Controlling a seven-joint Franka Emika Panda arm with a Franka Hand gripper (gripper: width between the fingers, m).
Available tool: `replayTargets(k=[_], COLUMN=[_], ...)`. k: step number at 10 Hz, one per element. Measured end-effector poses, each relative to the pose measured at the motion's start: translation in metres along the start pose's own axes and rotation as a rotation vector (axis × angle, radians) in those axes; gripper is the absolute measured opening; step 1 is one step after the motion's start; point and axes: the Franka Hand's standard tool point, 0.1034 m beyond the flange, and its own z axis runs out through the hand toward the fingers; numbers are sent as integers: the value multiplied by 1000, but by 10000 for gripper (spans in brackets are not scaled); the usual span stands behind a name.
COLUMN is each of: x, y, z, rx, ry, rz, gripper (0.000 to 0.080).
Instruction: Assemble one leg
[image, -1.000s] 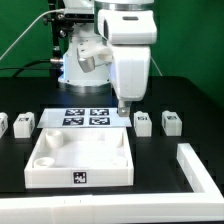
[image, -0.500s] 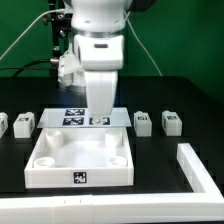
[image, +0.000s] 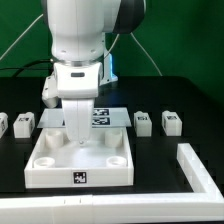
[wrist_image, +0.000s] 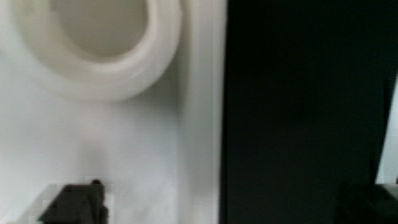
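Four small white legs with marker tags stand on the black table: two at the exterior view's left and two at its right. My gripper hangs low over the back left part of the large white panel, apart from all the legs. In the wrist view the gripper is open and empty. One dark fingertip shows over the panel's white surface, near a round corner socket.
The marker board lies behind the panel, partly hidden by the arm. A white L-shaped rail lies at the exterior view's front right. Black table shows beside the panel's edge in the wrist view.
The arm has swung from the exterior view's right to its left, from beside the right legs to over the panel's back left. The legs and the panel have not moved.
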Motion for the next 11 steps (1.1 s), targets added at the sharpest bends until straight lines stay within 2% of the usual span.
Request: replayTargets(k=[1,2,3,4,5,11], x=[0,0,0,0,0,0], y=[0,0,0,0,0,1], z=[0,0,0,0,0,0], rx=[1,1,1,1,-2,-2], ry=[0,0,0,0,0,0], rz=[0,1,1,1,2,2], gripper=[560,377,241,241,67,67])
